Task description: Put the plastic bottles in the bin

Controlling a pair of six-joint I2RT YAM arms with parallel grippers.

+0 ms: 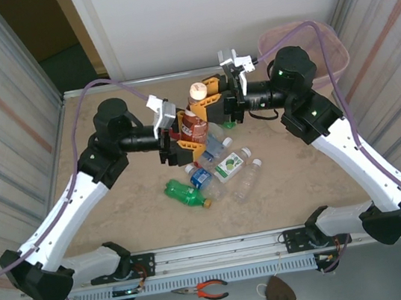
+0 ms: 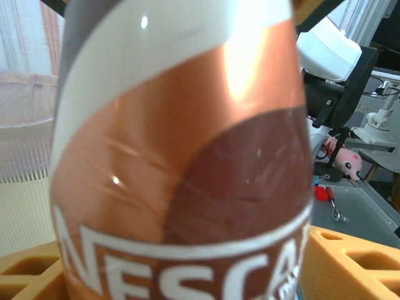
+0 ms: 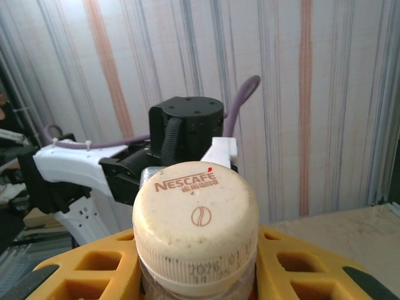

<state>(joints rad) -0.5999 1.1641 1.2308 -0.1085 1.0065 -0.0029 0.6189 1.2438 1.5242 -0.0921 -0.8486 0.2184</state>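
Step reads as handover of 1 Nescafé bottle (image 1: 196, 120). Right gripper (image 1: 212, 99) clamps its neck; left gripper (image 1: 185, 133) grip unclear. Next: carry to bin (image 1: 327, 37).

Overhead looking down, wrist views close, sharing one bottle (image 3: 197, 215)

My left wrist view crops the Nescafé bottle (image 2: 187, 156) at 12 and 6 o'clock; overhead at 1 o'clock, the right arm (image 1: 318, 116) half-hides the bin (image 1: 326, 42).
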